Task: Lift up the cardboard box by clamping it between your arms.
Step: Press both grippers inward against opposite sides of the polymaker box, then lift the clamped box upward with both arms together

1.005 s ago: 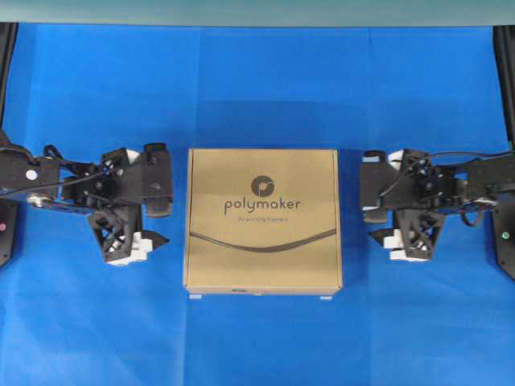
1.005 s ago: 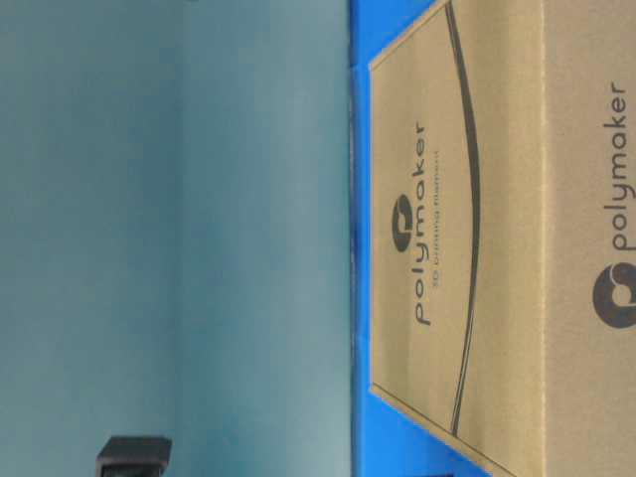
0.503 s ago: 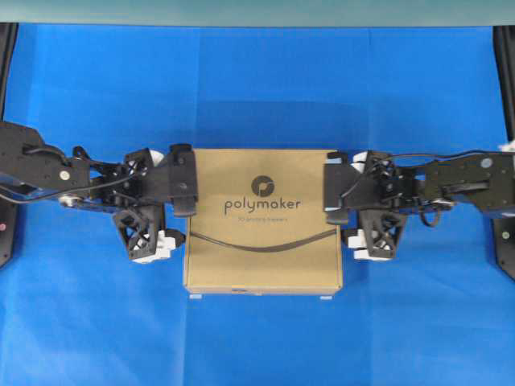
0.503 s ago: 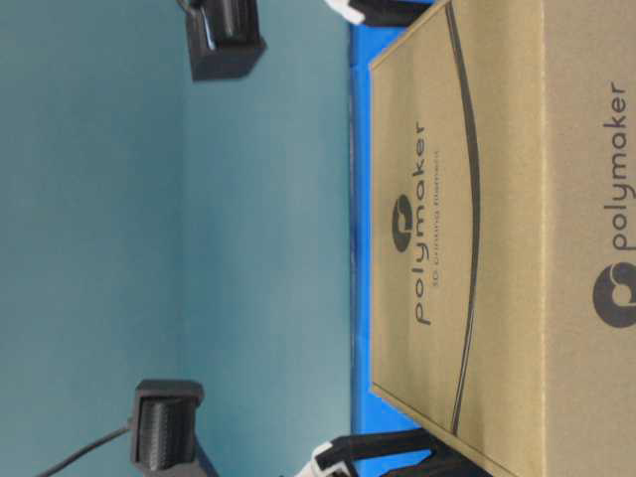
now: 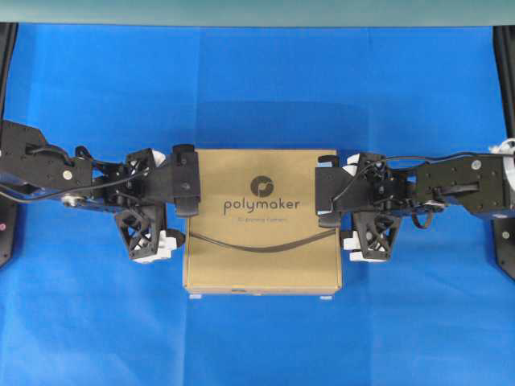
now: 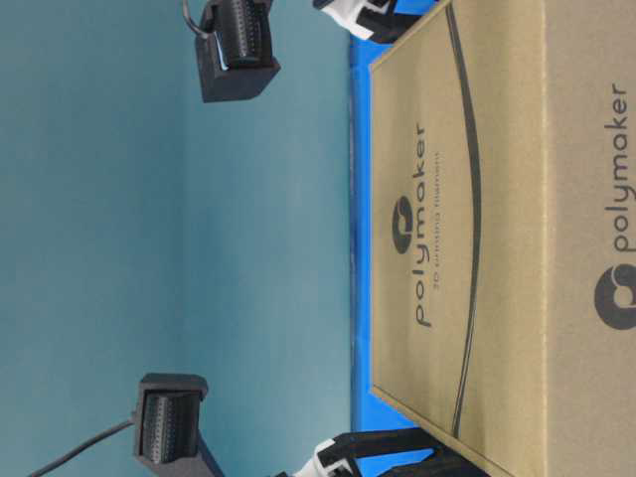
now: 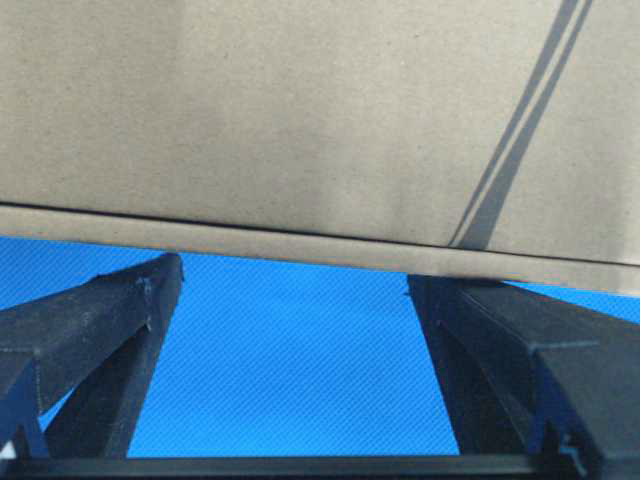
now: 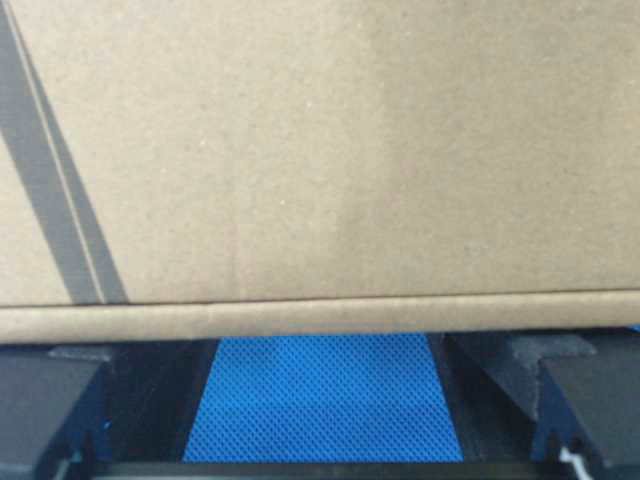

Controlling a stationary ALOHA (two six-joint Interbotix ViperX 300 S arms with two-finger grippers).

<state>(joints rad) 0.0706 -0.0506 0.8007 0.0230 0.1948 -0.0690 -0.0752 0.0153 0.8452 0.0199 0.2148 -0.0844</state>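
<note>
The cardboard box (image 5: 262,219) lies flat in the middle of the blue table cover (image 5: 257,88), its printed top facing up with the "polymaker" word, round logo and curved line all readable from overhead. One arm reaches in from each side. The left gripper (image 5: 161,211) sits at the box's left edge, its broad black padded block (image 5: 185,180) overlapping that edge near the far corner in the overhead view. The right gripper (image 5: 342,213) sits at the opposite edge, and its own padded block (image 5: 327,190) lies over the box's right margin in the same way.

Both grippers are spread wide with nothing between their fingers. The left wrist view shows two dark fingers (image 7: 95,335) splayed apart, blue cover between them and the box's top face (image 7: 300,120) filling the upper frame just beyond their tips. The right wrist view is similar (the box edge sits even closer here), with fingers (image 8: 60,395) parted under the cardboard (image 8: 320,150).

From table level, which appears turned on its side, the two padded blocks (image 6: 237,48) (image 6: 169,425) stand out against the teal backdrop (image 6: 99,238), above the level of the box top (image 6: 447,229). Whether any part of either arm actually presses the cardboard is hard to tell from these angles. The box seems to rest on the cover.
</note>
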